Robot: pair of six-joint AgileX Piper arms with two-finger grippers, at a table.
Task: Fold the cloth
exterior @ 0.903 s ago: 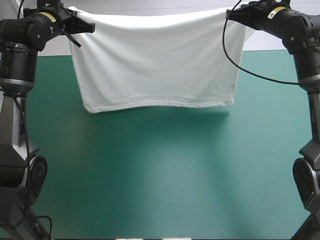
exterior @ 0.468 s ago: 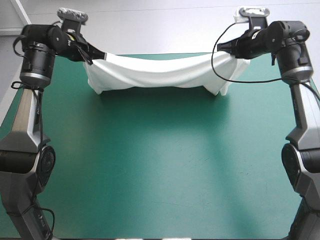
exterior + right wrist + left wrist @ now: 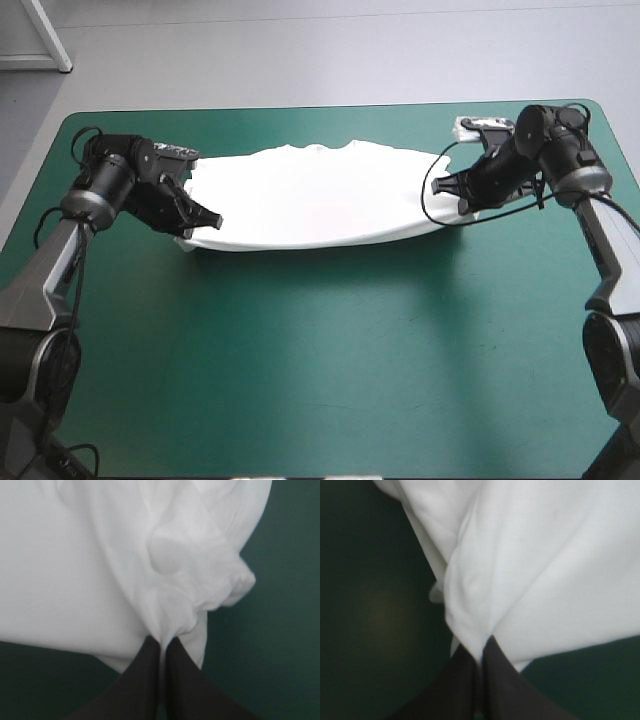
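The white T-shirt (image 3: 310, 198) is still held up at its near edge, a wide band over the far half of the teal-green table, the edge curving between the two arms. At its left end my left gripper (image 3: 203, 222) is low over the cover, shut on the T-shirt (image 3: 520, 570), the cloth pinched at the fingertips (image 3: 482, 647). My right gripper (image 3: 452, 192) holds the right end the same way, shut on a bunched corner of the T-shirt (image 3: 170, 580) ahead of its fingertips (image 3: 164, 642).
The teal-green cover (image 3: 330, 360) spreads bare from the shirt toward the near edge. A narrow strip of cover (image 3: 300, 125) shows between the shirt and the far edge. Bare cover (image 3: 280, 630) lies beside the right gripper.
Earlier both arms held the shirt hanging high over the far edge. They have swung down and toward the near side, lowering the shirt toward the table to fold it over itself.
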